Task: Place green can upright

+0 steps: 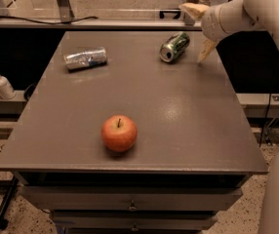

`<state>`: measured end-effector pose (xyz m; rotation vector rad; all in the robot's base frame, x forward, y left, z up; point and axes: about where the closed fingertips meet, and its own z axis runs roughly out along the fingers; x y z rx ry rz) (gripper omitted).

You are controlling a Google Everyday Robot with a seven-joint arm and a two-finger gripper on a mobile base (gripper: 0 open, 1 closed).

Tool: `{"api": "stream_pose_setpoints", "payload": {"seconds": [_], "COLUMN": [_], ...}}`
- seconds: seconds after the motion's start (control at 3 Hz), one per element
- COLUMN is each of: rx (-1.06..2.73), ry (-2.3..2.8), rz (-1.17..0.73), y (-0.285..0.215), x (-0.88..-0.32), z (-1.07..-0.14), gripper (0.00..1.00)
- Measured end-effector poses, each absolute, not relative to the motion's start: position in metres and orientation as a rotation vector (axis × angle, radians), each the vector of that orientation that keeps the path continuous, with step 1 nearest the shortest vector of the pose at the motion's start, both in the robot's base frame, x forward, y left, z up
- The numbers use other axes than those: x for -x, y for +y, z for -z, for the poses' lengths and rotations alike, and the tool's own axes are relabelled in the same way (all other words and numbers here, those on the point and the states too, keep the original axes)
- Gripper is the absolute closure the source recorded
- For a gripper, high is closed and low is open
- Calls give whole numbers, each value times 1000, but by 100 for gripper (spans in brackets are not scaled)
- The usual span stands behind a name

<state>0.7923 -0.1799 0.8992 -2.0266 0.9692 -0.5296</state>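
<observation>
The green can (pixel 174 47) is seen lying on its side near the counter's (pixel 188 116) far right corner. The gripper (pixel 191 33) is held just beside it, jaws spread wide and empty. A silver can (pixel 85 58) is laid near the far left corner, and an apple (pixel 119 133) is placed towards the front edge.

Worktop (pixel 203 145), grey.
Apple (pixel 119 132): upright, near the front edge.
Silver can (pixel 85 58): on its side, behind-left of apple.
Pump bottle (pixel 2 83): off worktop, far left of apple.
Pincer (pixel 191 34): behind-right of apple, fingers spread.
</observation>
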Motion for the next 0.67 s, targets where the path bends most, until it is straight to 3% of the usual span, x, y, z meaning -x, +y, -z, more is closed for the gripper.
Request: {"api": "stream_pose_setpoints", "payload": {"seconds": [0.67], "rx": [2093], "ry": [900], "rz": [541], "y": [-163], "x": [-797], "z": [-892], "gripper": [0]}}
